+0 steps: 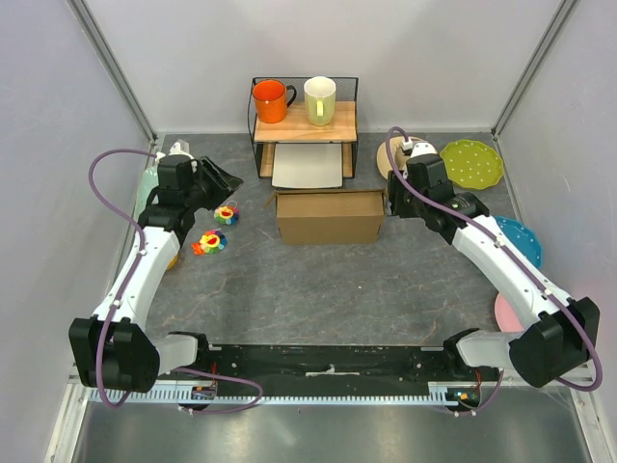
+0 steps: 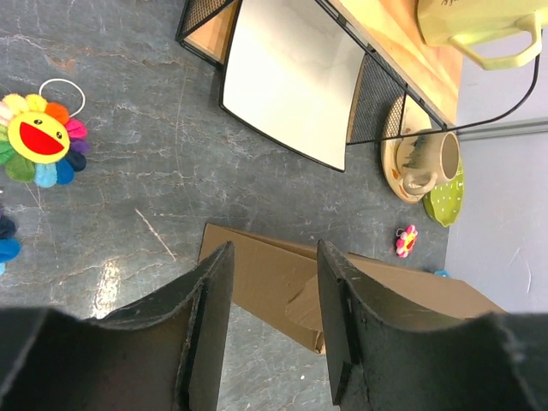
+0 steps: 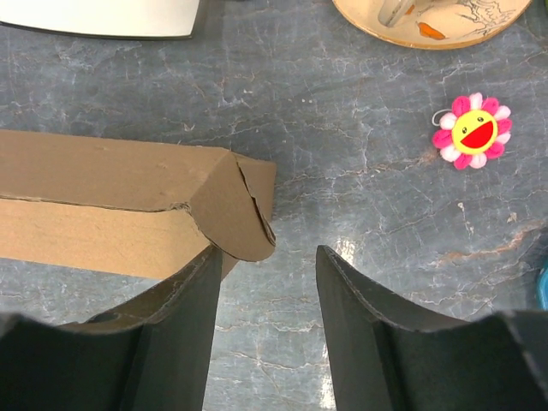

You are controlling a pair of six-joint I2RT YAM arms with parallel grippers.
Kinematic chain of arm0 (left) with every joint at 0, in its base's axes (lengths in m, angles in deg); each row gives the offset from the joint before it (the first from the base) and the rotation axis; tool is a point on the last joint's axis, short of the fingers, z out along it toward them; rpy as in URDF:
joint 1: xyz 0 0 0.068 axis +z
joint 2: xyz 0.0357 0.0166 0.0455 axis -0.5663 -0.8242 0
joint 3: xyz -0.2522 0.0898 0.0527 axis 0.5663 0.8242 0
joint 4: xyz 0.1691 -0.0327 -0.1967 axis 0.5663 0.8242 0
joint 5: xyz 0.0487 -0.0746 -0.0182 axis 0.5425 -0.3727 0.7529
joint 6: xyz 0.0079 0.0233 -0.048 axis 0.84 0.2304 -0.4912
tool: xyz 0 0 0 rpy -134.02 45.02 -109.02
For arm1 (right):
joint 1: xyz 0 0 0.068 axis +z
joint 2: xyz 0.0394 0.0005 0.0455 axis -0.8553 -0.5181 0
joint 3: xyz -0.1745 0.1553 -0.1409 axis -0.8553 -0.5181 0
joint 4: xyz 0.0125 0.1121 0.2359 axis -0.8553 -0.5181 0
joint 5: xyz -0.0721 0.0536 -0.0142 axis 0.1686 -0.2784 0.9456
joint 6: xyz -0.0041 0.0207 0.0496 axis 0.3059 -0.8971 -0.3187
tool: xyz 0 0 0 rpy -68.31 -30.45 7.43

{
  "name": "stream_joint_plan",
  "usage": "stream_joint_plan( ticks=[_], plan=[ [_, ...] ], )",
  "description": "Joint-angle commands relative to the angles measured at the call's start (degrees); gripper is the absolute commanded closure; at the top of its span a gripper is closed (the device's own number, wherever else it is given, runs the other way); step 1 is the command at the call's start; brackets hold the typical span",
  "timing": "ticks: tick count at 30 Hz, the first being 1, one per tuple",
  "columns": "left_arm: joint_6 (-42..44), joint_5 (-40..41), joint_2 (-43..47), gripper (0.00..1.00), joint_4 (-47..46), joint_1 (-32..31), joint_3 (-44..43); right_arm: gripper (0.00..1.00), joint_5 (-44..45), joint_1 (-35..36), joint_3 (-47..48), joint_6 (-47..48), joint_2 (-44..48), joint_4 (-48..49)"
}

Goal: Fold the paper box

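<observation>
Paper box (image 1: pixel 328 217): we see it in the middle.
Left gripper (image 2: pixel 274 257): jaws apart, empty.
Right gripper (image 3: pixel 267 255): jaws apart, empty, at box's right end.

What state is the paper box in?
Folded up: the paper box has a standing front wall, its corner flap bent round. Fully closed: cannot tell.

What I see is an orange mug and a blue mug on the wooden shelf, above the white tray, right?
Not quite. The second mug is pale yellowish green, not blue, as the top external view shows. The orange mug does stand beside it on the wooden shelf, above the white tray.
</observation>
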Motion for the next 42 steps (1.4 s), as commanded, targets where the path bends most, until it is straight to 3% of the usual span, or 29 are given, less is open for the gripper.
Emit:
stream_joint_plan(
  ticks=[1, 9, 17, 26, 32, 42],
  plan=[
    [2.2, -1.3, 1.0, 0.50, -2.5, 0.2, 0.1, 0.44, 0.9, 0.2, 2.0, 0.6, 1.9, 2.8],
    [2.1, -2.6, 0.3, 0.50, -2.7, 0.1, -0.3, 0.46, 1.5, 0.1, 2.9, 1.0, -0.9, 4.6],
    [1.9, -3.6, -0.3, 0.51, -3.3, 0.1, -0.4, 0.55, 1.0, 0.1, 4.5, 0.8, -3.6, 5.3],
    [1.5, -4.1, -0.6, 0.52, -4.1, 0.2, 0.0, 0.70, -0.7, 0.2, 4.6, -0.3, -3.3, 5.4],
    [1.4, -4.4, -0.4, 0.52, -4.4, 0.1, 0.4, 0.87, -1.8, 0.2, 5.2, -3.1, -3.0, 4.3],
    [1.3, -6.3, 0.0, 0.52, -7.8, 0.1, 1.0, 0.90, -2.9, 0.2, 7.0, -3.8, -3.7, 3.0]
  ],
)
